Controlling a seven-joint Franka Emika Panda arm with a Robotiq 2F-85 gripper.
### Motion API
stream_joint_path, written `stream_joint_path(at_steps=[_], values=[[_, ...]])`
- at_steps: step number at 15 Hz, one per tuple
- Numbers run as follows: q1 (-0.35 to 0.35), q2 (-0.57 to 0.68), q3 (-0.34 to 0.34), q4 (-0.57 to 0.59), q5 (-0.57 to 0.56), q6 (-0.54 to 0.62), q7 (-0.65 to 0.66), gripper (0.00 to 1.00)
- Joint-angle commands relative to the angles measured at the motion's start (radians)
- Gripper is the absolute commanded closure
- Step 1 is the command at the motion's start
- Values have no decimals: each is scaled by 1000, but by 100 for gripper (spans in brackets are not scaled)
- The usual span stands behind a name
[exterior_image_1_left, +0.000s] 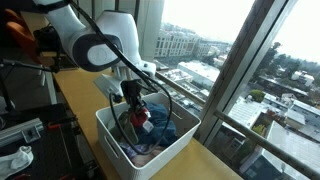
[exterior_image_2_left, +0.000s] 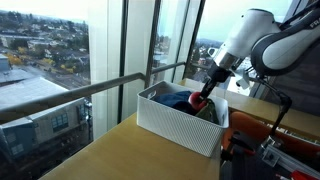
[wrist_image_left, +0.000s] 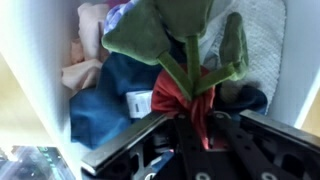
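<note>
Green-and-red plush toy in the tight pinch of the gripper, over a white basket of blue and pink clothes.

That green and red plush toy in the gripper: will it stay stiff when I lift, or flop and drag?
Probably floppy: the green and red plush toy bunches in soft folds at the gripper. It is likely light, since it looks like a small stuffed toy. It may drag on the blue garment lying against it in the white bin.

the green plush is blurred, cut off at the top, above the jaws.
</note>
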Motion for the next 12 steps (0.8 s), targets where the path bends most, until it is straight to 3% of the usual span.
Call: stream_joint_path(at_steps=[1, 2, 4, 10, 12], values=[[10, 93, 4, 1, 30, 54, -10, 96], [12, 110, 4, 4, 34, 58, -13, 60], [16, 127, 2, 7, 36, 55, -16, 54], [21, 78, -4, -5, 27, 23, -18, 10], [26, 35, -10, -8, 13, 1, -13, 0]])
